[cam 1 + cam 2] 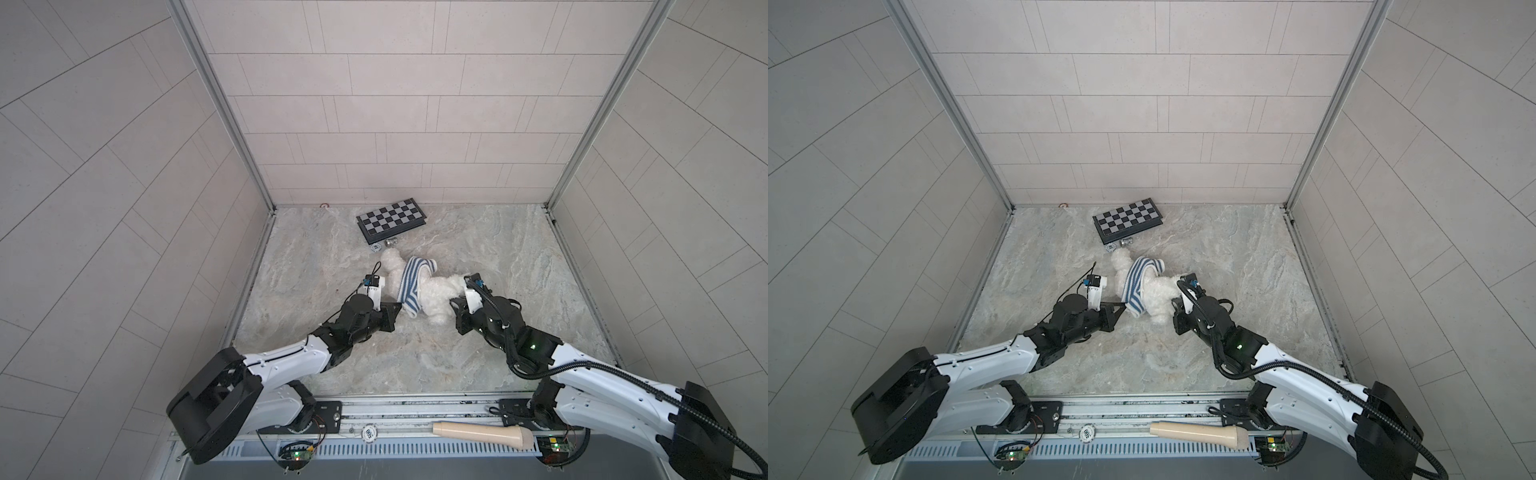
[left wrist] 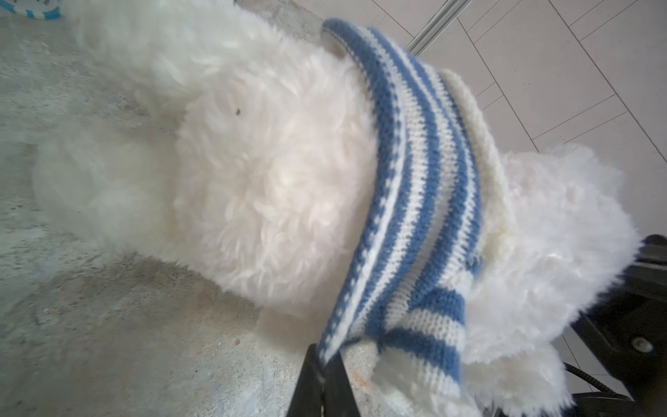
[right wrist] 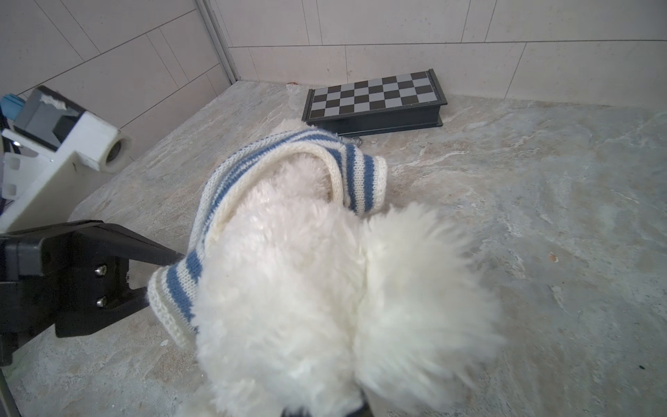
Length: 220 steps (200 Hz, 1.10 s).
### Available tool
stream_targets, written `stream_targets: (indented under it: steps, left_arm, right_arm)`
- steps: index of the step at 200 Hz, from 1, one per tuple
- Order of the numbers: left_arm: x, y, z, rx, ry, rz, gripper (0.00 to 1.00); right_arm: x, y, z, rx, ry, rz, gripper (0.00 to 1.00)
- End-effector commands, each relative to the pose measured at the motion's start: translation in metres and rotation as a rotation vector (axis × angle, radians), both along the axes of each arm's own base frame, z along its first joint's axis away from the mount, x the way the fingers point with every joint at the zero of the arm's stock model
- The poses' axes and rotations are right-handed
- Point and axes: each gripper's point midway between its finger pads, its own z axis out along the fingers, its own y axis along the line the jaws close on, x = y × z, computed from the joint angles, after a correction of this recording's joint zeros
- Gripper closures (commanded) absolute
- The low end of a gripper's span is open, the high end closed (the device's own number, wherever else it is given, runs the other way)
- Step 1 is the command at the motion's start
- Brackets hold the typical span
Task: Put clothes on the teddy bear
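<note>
Teddy bear [image 1: 434,293]: striped shirt [image 1: 409,286] round middle; left gripper [image 2: 326,364] pinches hem, right gripper [image 1: 454,303] grips fur.

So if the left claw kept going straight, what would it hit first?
The left claw is pinching the striped shirt, so that first, then probably the teddy bear behind.

This is looking like a robot lab. The left robot arm [image 1: 282,357] and the right robot arm [image 1: 602,382] are sitting on a metal rail [image 1: 415,409] at the front of a stone-look table [image 1: 478,249]. Pale tiled walls [image 1: 395,104] and metal posts [image 1: 224,108] are boxing it in. Small boards [image 1: 296,455] are glowing green down below.
</note>
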Motion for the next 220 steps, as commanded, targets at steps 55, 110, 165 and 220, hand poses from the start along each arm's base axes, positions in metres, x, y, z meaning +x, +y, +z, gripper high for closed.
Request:
stream_targets:
  steps: [55, 110, 165, 220]
  left_arm:
    - [-0.015, 0.007, -0.072, 0.240, 0.170, -0.070, 1.00]
    - [-0.030, -0.046, -0.062, 0.178, 0.161, -0.247, 1.00]
    - [-0.021, -0.019, -0.110, 0.382, 0.271, -0.151, 1.00]
    - [-0.014, 0.017, -0.133, 0.534, 0.328, -0.046, 1.00]
  right_arm:
    - [0.012, -0.040, 0.003, 0.126, 0.011, -0.218, 1.00]
    - [0.013, -0.033, -0.001, 0.217, 0.026, -0.218, 1.00]
    - [0.009, -0.046, -0.001, 0.246, 0.018, -0.268, 1.00]
    - [0.002, -0.061, -0.007, 0.253, 0.018, -0.320, 1.00]
